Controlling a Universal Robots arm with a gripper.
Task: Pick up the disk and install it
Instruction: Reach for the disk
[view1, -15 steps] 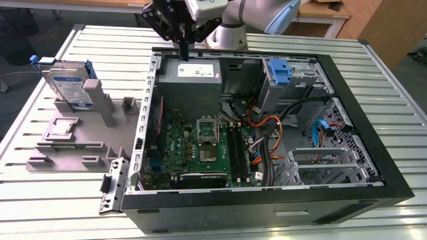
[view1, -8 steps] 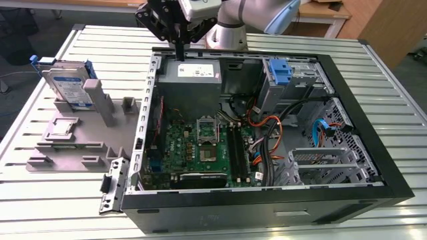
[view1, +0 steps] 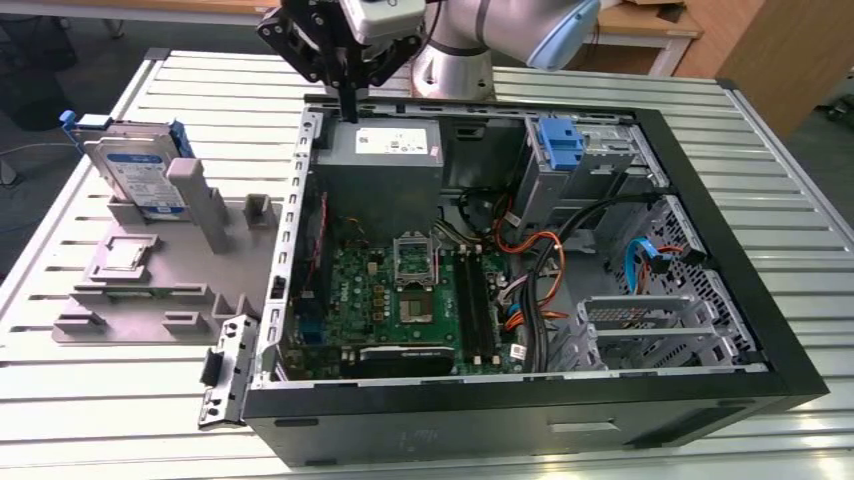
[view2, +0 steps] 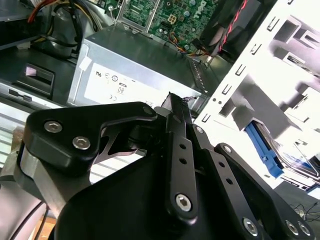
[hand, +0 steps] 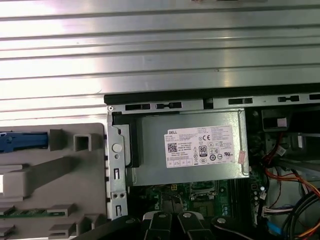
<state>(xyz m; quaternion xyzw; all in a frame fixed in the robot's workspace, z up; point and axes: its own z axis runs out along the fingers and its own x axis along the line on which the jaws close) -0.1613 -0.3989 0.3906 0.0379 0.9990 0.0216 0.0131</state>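
End effector (view1: 351, 112), fingers together and empty, hangs over the power supply (view1: 380, 150) inside the open computer case (view1: 534, 410). Disk (view1: 140, 170) stands upright in a grey holder (view1: 160, 290) on the tabletop (view1: 80, 400), well apart toward the exterior view's left. A good grasp likely needs the fingers spread first, then a descent from above.

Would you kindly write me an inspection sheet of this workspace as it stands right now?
Surface: ribbed metal table, carrying an open computer case and a grey holder.
Job's things: disk stands upright in the grey holder at the exterior view's left, outside the case, not gripped.
Clutter: nothing seen.
Grippers: gripper shut and empty, pointing down close over the power supply box; whether they touch cannot be told.
Cables: orange, blue and black cables run inside the case.
Surroundings: wooden furniture behind the table.
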